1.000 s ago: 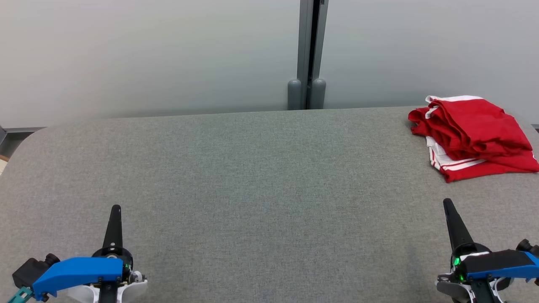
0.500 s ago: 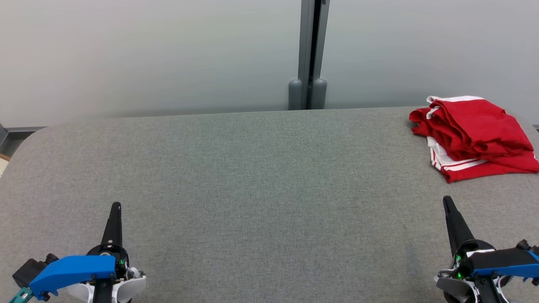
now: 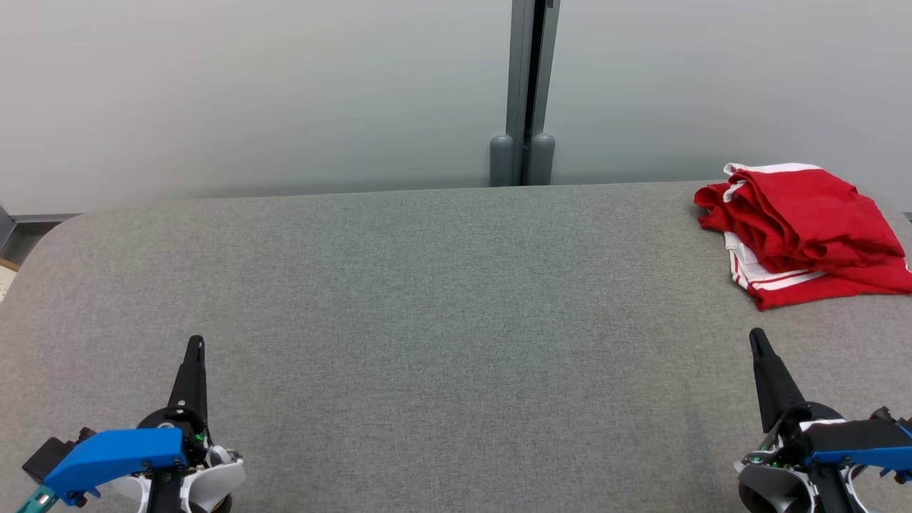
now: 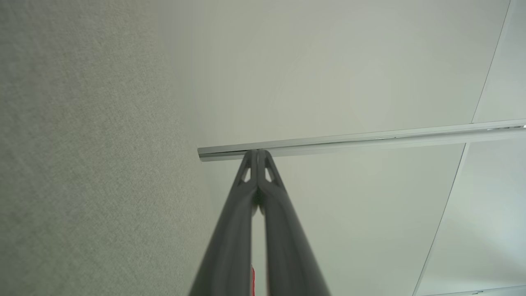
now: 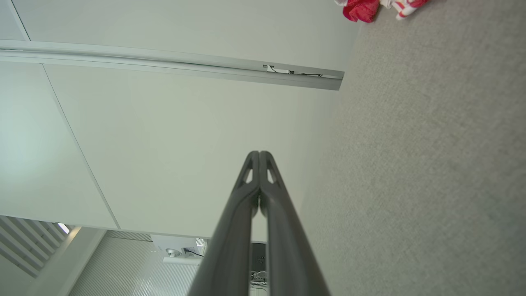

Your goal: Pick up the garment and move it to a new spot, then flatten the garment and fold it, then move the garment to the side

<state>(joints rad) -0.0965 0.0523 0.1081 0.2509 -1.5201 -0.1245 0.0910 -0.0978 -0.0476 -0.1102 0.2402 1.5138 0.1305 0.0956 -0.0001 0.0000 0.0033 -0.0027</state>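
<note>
The red fabric garment with white stripes and white trim (image 3: 798, 228) is at the far right end of the grey felt-covered counter (image 3: 427, 299), up by the back edge. It's bunched into a loose layered stack, with a few rumpled folds on top and a flatter striped layer poking out underneath on the near side. Honestly that could be a so-so fold job parked off to the side, or just a heap waiting to get fetched. Can't call it from here.

Left claw (image 3: 194, 343) sits low at the near left and right claw (image 3: 755, 335) at the near right, both with fingers pressed together and holding nothing. The right one is closer to the cloth but well clear of it.

Handling-wise, my guess is light, soft and totally floppy, maybe a bit slick like sports jersey. The layers will probably slide, and the stack would fall open if you pinch only the top sheet. The best bite looks like the thick left side where the folds pile up, going through all the layers. For spreading it out, the white-trimmed hem corners are the easy landmarks. Nothing to break, just drooping.
</note>
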